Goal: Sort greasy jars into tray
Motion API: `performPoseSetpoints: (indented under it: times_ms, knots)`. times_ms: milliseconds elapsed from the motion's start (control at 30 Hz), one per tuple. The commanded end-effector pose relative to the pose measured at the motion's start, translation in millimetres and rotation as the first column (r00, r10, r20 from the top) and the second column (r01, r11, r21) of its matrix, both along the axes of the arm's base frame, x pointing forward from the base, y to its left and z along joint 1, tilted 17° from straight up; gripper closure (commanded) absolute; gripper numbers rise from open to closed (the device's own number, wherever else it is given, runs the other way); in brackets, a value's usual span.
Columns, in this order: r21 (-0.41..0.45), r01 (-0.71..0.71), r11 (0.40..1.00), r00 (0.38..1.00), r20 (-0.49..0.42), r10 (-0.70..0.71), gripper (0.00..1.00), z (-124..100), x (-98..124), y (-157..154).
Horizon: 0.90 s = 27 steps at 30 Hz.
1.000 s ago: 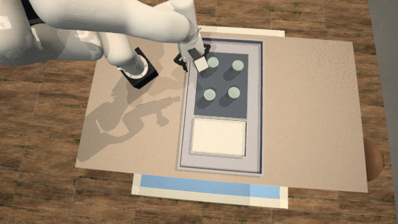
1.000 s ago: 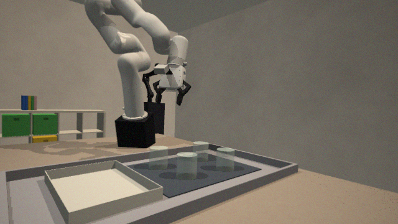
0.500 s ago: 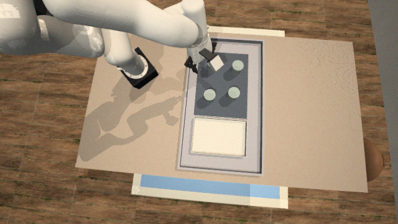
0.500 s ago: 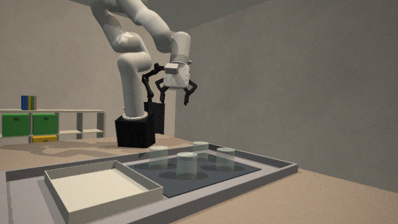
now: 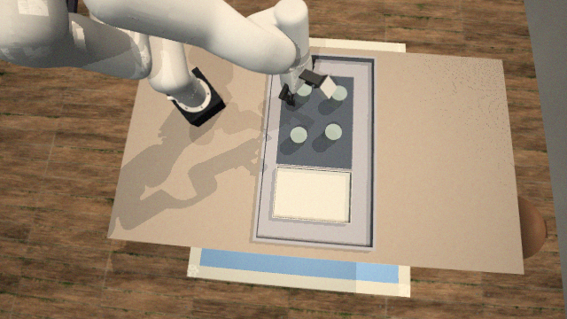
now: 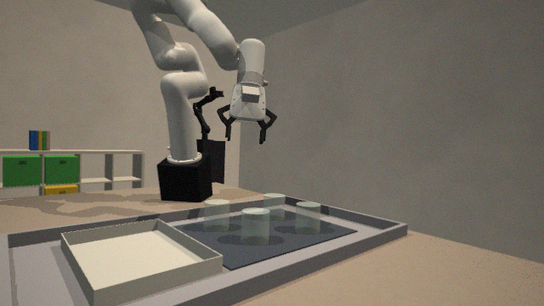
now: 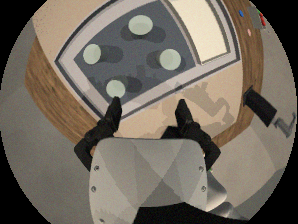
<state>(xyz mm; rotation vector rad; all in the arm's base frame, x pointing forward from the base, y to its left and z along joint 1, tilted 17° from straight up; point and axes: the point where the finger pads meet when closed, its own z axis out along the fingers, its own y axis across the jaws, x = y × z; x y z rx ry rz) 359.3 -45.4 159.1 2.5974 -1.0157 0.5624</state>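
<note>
Pale grey walls (image 6: 382,127) and a brown plank floor (image 5: 53,177) surround a broad tan table (image 5: 443,155) (image 6: 467,263) that bears everything below. Behind the drying mat, a white six-joint arm (image 5: 177,27) (image 6: 180,115) rises from a black block base (image 5: 213,111) (image 6: 184,183) on the tan surface. Around the mat runs a grey, raised-rim steel table top (image 5: 363,199) (image 6: 323,255) (image 7: 67,60). The dark blue-grey rectangular drying mat (image 5: 316,152) (image 6: 231,257) (image 7: 115,30) lies flat within it. Just beside one short end of the mat sits a cream, low-walled rectangular tray (image 5: 312,195) (image 6: 157,272) (image 7: 200,25), with no jar in it.

High above the mat's end away from the tray hangs the white gripper with black fingers (image 5: 301,81) (image 6: 245,140), its jaws wide apart with nothing between them.

All four pale green, see-through glass jars stand upright on the mat, mouth down and apart from one another. Two are on its tray half: one toward the arm's base (image 5: 299,135) (image 6: 217,215) (image 7: 170,59), the other across from it (image 5: 333,131) (image 6: 255,227) (image 7: 140,25). Two are on its far half: one on the base side (image 5: 304,90) (image 6: 274,206) (image 7: 115,89), the other opposite (image 5: 339,93) (image 6: 308,218) (image 7: 92,53).
</note>
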Motion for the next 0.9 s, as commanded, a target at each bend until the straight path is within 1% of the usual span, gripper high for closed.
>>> performPoseSetpoints:
  times_ms: [0,100,133,367,400,700,733,867]
  knots:
    - [0.012,-0.040,0.999,0.999,-0.024,0.040,0.00,1.6,7.2,-0.3]
    - [0.012,-0.040,0.999,0.999,-0.024,0.040,0.00,1.6,7.2,-0.3]
    - [0.024,-0.162,0.987,0.983,-0.084,0.163,0.00,4.9,26.5,-2.2]
    - [0.024,-0.162,0.987,0.983,-0.084,0.163,0.00,4.9,26.5,-2.2]
    - [0.041,-0.267,0.963,0.953,-0.136,0.270,0.00,8.0,43.9,-3.8]
    - [0.041,-0.267,0.963,0.953,-0.136,0.270,0.00,8.0,43.9,-3.8]
    - [0.072,-0.378,0.923,0.903,-0.193,0.384,0.00,10.7,62.7,-5.6]
    - [0.072,-0.378,0.923,0.903,-0.193,0.384,0.00,10.7,62.7,-5.6]
